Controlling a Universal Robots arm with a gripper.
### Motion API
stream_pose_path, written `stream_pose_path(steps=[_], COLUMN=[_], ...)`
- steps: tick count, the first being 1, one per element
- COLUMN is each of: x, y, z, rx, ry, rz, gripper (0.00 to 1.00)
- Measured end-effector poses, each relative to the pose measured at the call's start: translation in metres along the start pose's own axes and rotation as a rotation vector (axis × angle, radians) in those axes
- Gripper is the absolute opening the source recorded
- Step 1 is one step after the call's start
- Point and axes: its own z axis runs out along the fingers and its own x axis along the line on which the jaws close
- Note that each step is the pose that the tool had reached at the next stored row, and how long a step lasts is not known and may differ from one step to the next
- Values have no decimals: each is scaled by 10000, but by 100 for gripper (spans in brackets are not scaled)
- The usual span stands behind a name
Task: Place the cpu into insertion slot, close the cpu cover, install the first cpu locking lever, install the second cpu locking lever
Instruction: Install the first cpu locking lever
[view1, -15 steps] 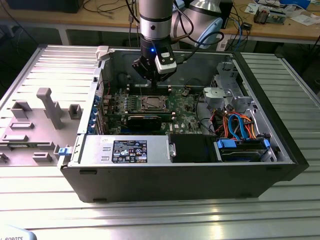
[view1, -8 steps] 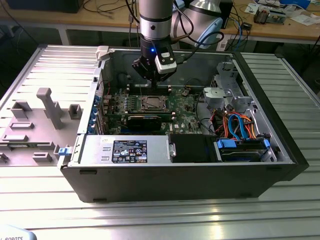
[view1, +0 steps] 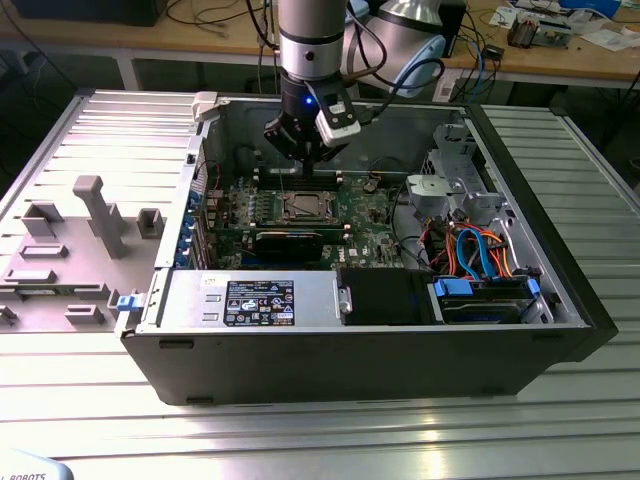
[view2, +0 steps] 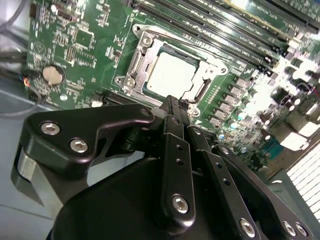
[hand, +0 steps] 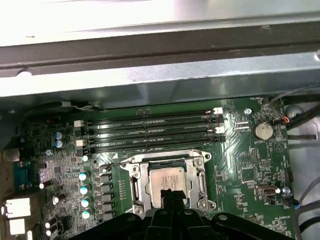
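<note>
From the exterior view's left, past the grey fixture blocks: the cpu sits flat in the insertion slot on the motherboard, and the cpu cover looks to be down around it. I judge the chip light, rigid and fragile underneath, so it should be handled by the edges only. The gripper hangs over the socket's edge, fingers pressed together, pinching nothing; I can't tell if it touches the frame. The drive cables are well off to the right.
</note>
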Motion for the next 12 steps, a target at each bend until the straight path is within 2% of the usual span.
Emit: stream_pose_path(steps=[4, 12], x=[0, 0], y=[0, 0], z=[0, 0], rx=[-6, -7], ry=[6, 6], rz=[-178, -195], gripper=[11, 11])
